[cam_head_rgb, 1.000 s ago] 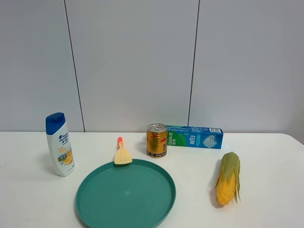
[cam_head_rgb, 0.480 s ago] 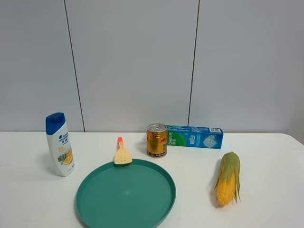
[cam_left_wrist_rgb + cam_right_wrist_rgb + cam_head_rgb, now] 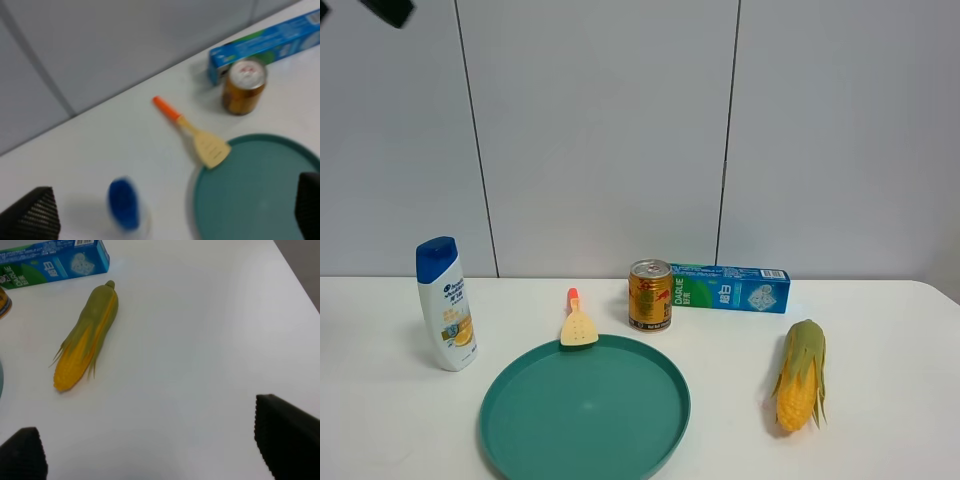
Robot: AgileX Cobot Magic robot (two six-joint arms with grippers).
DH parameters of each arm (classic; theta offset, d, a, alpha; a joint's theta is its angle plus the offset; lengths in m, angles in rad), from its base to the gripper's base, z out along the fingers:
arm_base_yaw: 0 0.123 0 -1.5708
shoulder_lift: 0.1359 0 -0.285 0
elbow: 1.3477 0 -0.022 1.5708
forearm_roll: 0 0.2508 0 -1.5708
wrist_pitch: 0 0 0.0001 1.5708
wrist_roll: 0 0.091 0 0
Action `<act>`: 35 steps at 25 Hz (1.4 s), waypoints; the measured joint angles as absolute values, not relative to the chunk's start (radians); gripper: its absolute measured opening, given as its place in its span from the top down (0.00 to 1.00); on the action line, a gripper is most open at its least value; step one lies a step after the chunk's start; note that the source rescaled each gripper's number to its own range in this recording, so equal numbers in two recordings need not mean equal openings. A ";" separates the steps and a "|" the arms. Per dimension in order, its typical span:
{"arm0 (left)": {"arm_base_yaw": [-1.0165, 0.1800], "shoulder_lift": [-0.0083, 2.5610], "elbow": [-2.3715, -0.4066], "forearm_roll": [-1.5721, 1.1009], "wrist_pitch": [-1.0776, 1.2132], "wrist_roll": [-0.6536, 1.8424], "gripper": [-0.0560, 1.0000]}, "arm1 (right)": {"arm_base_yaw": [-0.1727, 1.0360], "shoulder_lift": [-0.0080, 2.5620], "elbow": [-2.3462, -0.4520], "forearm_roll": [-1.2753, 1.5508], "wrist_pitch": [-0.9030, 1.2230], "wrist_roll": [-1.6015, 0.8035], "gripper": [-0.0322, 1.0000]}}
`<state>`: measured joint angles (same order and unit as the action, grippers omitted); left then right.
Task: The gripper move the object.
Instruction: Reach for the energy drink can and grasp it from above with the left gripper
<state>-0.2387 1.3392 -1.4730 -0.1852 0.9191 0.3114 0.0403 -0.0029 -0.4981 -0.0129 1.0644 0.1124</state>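
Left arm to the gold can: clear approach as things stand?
Probably yes. The left gripper is open and empty. The gold can stands upright, clear above and in front; only the toothpaste box sits close behind it, and the spatula lies off to one side.

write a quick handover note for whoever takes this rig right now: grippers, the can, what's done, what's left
Left gripper: open, empty, high above the left end of the table.
Right gripper: open, empty, over bare table near the corn.
Gold can: upright on the table behind the plate, at the toothpaste box end.
Done: nothing, can not gripped.
Left: reach, grip and move the can.
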 joint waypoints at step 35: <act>-0.507 2.427 -2.232 -0.148 0.887 0.326 0.01 | 0.040 -0.003 -0.498 -0.013 1.064 0.112 0.00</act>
<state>-0.5071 2.4267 -2.2317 -0.1477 0.8867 0.3255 0.0403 -0.0029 -0.4981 -0.0129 1.0644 0.1124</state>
